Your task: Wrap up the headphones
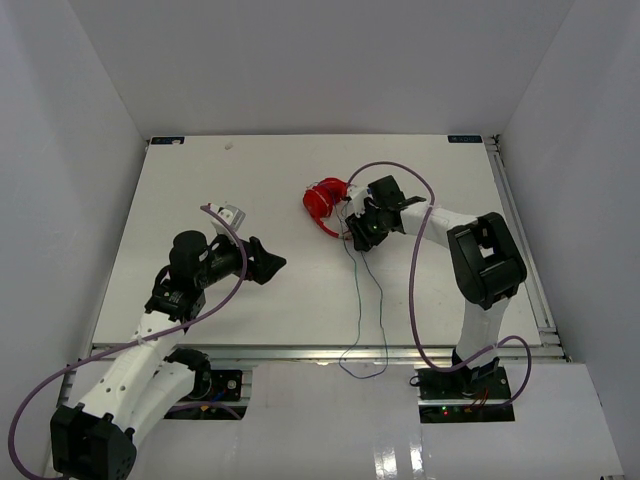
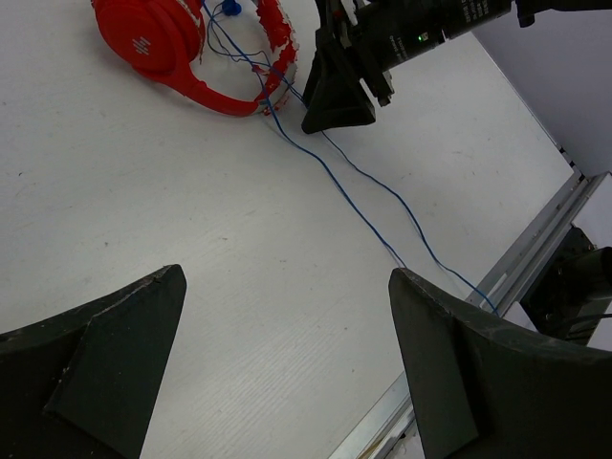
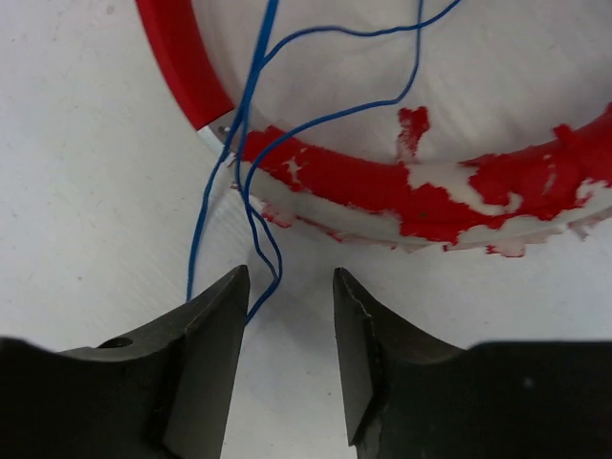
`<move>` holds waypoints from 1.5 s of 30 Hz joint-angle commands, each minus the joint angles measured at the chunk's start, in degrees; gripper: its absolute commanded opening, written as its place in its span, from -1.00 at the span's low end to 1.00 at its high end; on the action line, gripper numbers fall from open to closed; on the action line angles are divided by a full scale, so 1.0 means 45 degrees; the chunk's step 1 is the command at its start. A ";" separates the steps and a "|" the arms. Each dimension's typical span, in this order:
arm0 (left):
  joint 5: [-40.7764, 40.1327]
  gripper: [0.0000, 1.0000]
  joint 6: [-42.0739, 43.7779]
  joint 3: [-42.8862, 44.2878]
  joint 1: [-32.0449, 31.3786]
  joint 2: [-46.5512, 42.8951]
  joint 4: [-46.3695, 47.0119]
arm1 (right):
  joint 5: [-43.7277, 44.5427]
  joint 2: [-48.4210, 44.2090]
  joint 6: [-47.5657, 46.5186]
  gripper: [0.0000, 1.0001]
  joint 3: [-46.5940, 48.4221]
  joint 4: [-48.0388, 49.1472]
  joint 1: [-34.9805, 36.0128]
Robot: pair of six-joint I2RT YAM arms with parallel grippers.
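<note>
Right tool (image 3: 289, 279) perhaps against headphones cable (image 3: 196, 239)

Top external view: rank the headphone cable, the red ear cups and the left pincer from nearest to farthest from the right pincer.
1. Cable: its upper end lies right at the tips of the right pincer.
2. Red ear cups: just to its left, slightly farther back.
3. Left pincer: well off to the left, across the table.

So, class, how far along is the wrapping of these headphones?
Done: nothing; the cable trails loose from the headphones. In hand: the right gripper, jaws apart, sits at cable strands beside the headband. Remaining: gripping and winding all of it; the left gripper hovers open.
</note>
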 commanded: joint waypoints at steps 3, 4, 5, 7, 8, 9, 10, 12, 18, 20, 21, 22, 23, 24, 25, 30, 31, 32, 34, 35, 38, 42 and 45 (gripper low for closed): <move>0.0041 0.96 0.0160 0.0489 -0.0072 -0.0179 0.0047 | 0.0943 0.0454 0.0344 -0.44 0.0525 0.0440 0.0178; 0.0046 0.96 0.0160 0.0485 -0.0072 -0.0188 0.0039 | 0.0905 0.0496 0.0369 -0.59 0.0559 0.0445 0.0197; 0.0043 0.96 0.0163 0.0474 -0.0075 -0.0202 0.0027 | 0.0832 0.0486 0.0421 -0.72 0.0608 0.0426 0.0197; 0.0019 0.96 0.0179 0.0466 -0.0092 -0.0226 0.0027 | 0.0608 0.0318 0.0527 -0.84 0.0698 0.0321 0.0189; 0.0007 0.96 0.0172 0.0461 -0.0085 -0.0259 0.0027 | 0.0441 0.0066 0.0539 -0.85 0.0717 0.0309 0.0171; 0.0004 0.96 0.0163 0.0471 -0.0075 -0.0301 0.0027 | 0.0285 -0.0374 0.0542 -0.85 0.0748 0.0311 0.0129; -0.0005 0.96 0.0171 0.0462 -0.0084 -0.0319 0.0027 | 0.0056 -0.0860 0.0550 -0.85 0.0809 0.0320 0.0033; -0.0013 0.96 0.0179 0.0454 -0.0092 -0.0336 0.0040 | -0.0321 -0.1832 0.0623 -0.85 0.1020 0.0341 -0.0210; 0.0117 0.96 0.0186 0.0474 -0.0092 -0.0447 0.0027 | -0.0573 -0.4792 0.1657 -0.85 0.1533 0.1051 -0.2056; 0.0150 0.96 0.0199 0.0467 -0.0099 -0.0518 0.0066 | -0.0520 -0.5608 0.2160 -0.85 0.0983 0.1822 -0.2986; 0.0167 0.96 0.0195 0.0454 -0.0111 -0.0544 0.0066 | -0.0352 -0.6112 0.2421 -0.85 0.0499 0.2296 -0.3257; 0.0179 0.96 0.0183 0.0454 -0.0111 -0.0578 0.0066 | -0.0189 -0.6393 0.2504 -0.85 0.0172 0.2462 -0.3525; 0.0196 0.96 0.0186 0.0447 -0.0118 -0.0610 0.0080 | 0.0154 -0.6624 0.2564 -0.85 -0.0128 0.2548 -0.3758; 0.0216 0.96 0.0196 0.0438 -0.0128 -0.0639 0.0100 | 0.0576 -0.6832 0.2614 -0.85 -0.0415 0.2598 -0.3976; 0.0234 0.96 0.0187 0.0435 -0.0143 -0.0636 0.0105 | 0.0849 -0.7103 0.2703 -0.85 -0.0906 0.2699 -0.4126; 0.0339 0.96 0.0199 0.0434 -0.0170 -0.0609 0.0144 | 0.1622 -0.8572 0.2999 -0.85 -0.2881 0.3821 -0.5055; 0.0377 0.96 0.0199 0.0416 -0.0189 -0.0609 0.0145 | 0.1736 -0.8707 0.3000 -0.85 -0.3112 0.3938 -0.5133; 0.0393 0.96 0.0184 0.0431 -0.0189 -0.0594 0.0160 | 0.1984 -0.8894 0.3015 -0.85 -0.3378 0.3972 -0.5273; 0.0422 0.96 0.0167 0.0410 -0.0189 -0.0558 0.0208 | 0.2330 -0.9060 0.2943 -0.85 -0.3881 0.4186 -0.5543; 0.0470 0.96 0.0137 0.0373 -0.0189 -0.0551 0.0268 | 0.2467 -0.9059 0.2888 -0.85 -0.4029 0.4237 -0.5610; 0.0752 0.96 -0.0323 0.0448 -0.0249 0.0083 0.0702 | 0.2684 -0.8685 0.2557 -0.68 -0.4577 0.4351 -0.5811; -0.0437 0.96 -0.0343 0.2390 -0.1517 0.2927 0.0099 | 0.2057 -0.8555 0.2084 0.46 -0.4895 0.4055 -0.6322; -0.1686 0.96 -0.0139 0.4442 -0.2980 0.5154 -0.0779 | 0.0796 -0.9033 0.1232 0.81 -0.4751 0.2795 -0.6670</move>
